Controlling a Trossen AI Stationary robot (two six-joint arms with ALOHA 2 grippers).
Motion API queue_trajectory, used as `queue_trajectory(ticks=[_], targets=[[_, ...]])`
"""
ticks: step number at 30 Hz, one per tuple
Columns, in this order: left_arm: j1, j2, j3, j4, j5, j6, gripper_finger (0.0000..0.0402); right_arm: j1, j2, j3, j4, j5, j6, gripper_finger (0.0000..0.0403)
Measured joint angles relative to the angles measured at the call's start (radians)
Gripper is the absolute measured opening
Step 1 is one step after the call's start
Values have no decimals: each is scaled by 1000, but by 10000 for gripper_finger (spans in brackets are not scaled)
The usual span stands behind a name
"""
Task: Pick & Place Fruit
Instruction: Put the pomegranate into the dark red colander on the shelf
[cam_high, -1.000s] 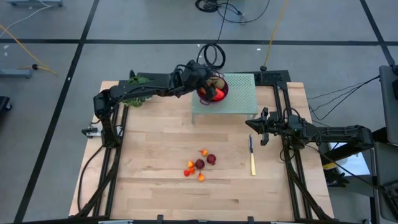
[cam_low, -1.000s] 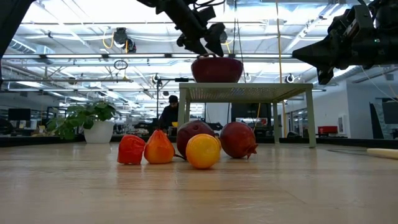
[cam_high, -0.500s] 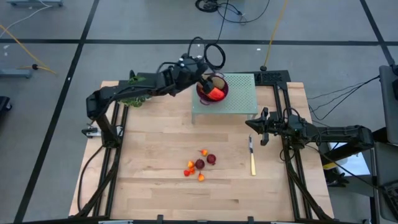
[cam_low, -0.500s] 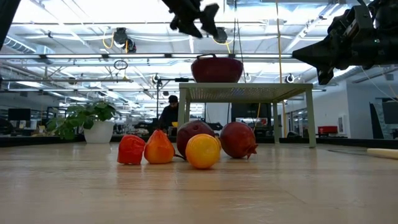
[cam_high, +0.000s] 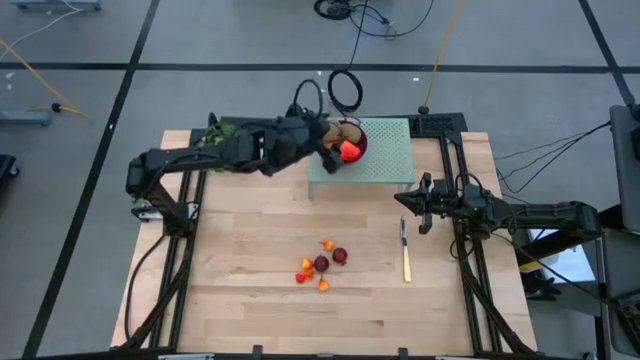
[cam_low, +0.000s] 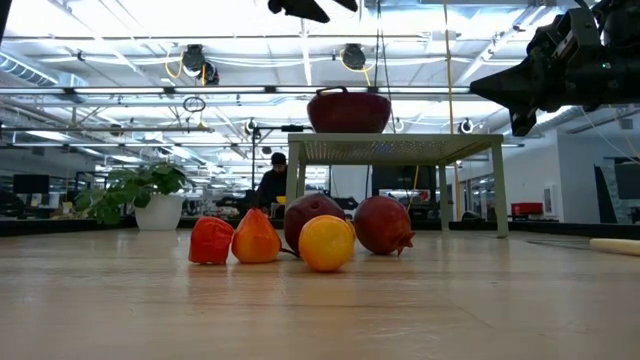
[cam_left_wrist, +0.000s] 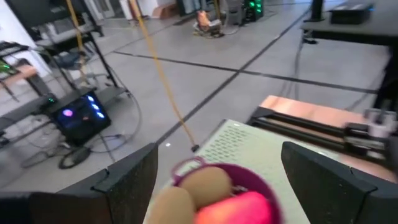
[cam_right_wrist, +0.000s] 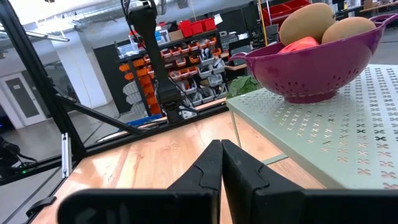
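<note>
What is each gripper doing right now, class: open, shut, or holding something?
Left gripper: open, empty, by the purple bowl of fruit.
Right gripper: shut, empty, above the table near the knife.

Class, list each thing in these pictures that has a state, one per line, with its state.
Left hand: open, empty, beside the bowl.
Right hand: shut, empty, waiting above the knife.
Purple bowl: upright on the green stand, holding fruit.
Loose fruit: clustered on the table.
</note>
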Motion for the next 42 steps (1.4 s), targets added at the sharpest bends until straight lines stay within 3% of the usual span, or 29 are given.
queue_trajectory(ticks=[31,42], targets=[[-417,1,0,-357,-31,-548,335,0,0,0,-2,0,-3,4],[-503,1,0,-452,91,-769,335,0,0,0,-22,0,-4,4]])
